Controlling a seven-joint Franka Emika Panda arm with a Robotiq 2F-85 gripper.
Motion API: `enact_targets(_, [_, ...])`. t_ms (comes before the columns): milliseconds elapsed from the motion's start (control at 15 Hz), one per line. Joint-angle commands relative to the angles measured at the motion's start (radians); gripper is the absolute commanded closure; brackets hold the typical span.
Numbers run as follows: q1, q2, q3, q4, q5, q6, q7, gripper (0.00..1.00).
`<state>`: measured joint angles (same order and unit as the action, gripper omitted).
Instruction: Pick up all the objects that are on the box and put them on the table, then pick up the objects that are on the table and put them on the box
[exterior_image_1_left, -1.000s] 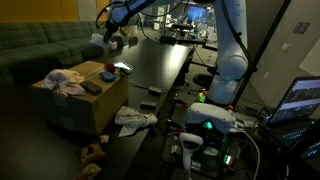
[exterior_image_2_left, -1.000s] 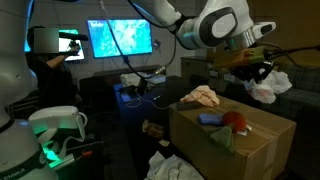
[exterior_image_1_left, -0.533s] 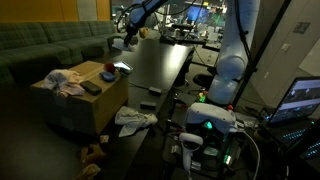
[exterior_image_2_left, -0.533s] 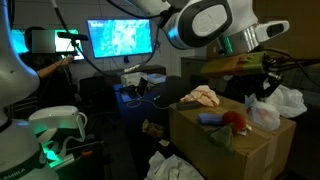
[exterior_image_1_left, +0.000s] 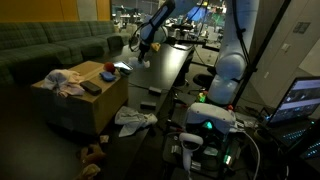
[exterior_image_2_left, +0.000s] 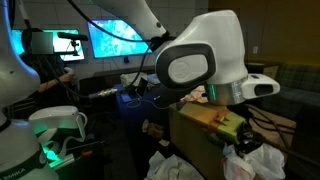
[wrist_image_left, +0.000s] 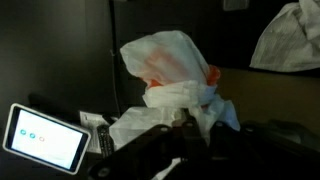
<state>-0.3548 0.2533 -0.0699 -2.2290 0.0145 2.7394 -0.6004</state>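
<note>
The gripper (wrist_image_left: 180, 136) pinched tight on a white plastic bag — bundle at its tips, above the table (exterior_image_1_left: 165, 76).

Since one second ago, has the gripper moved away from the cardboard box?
Yes. In an exterior view the gripper, with a white plastic bag, has moved right, away from the box and over the black table.

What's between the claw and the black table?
The white plastic bag: it hangs from the shut claw above the black table, seen in an exterior view and the wrist view.
</note>
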Motion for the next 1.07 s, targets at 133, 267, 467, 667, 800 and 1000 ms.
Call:
enact_targets(133, [-0.042, 0.137, 0.021, -0.009, 0.051, 0.085, -0.084, 0.98])
enact_targets(267, [-0.075, 0.201, 0.049, 0.01, 0.061, 0.114, -0.1, 0.98])
enact_targets(467, [-0.127, 0.299, 0.095, 0.045, 0.056, 0.166, -0.1, 0.98])
enact_targets(667, [-0.177, 0.384, 0.135, 0.097, 0.04, 0.177, -0.087, 0.98])
enact_targets(800, [-0.196, 0.427, 0.149, 0.132, 0.031, 0.178, -0.078, 0.98])
enact_targets(1000, [-0.225, 0.47, 0.173, 0.174, 0.032, 0.18, -0.071, 0.67])
